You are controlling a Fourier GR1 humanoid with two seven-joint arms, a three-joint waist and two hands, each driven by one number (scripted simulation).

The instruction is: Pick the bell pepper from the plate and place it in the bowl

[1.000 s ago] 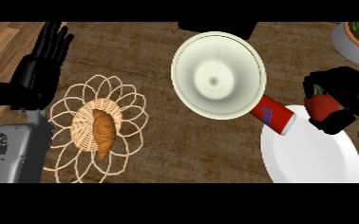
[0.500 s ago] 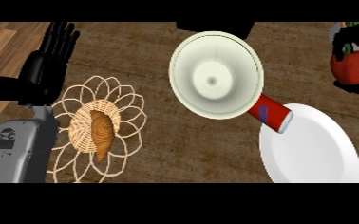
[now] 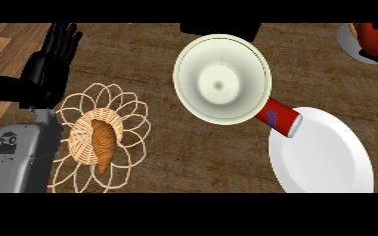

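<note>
My left hand [image 3: 52, 62] rests at the left edge of the worktop [image 3: 148, 60], fingers straight and relaxed, out of the way since this job belongs to the other arm. The plate [image 3: 321, 155] at lower right is bare, so the pepper [image 3: 367, 36] is off it: a red shape at the upper right corner is probably it. Only a bit of my right hand shows, so I cannot tell its state. The bowl [image 3: 221, 80] sits between, mouth up, ready to receive. A wicker basket [image 3: 100, 140] holding a croissant [image 3: 103, 145] sits by my left forearm.
</note>
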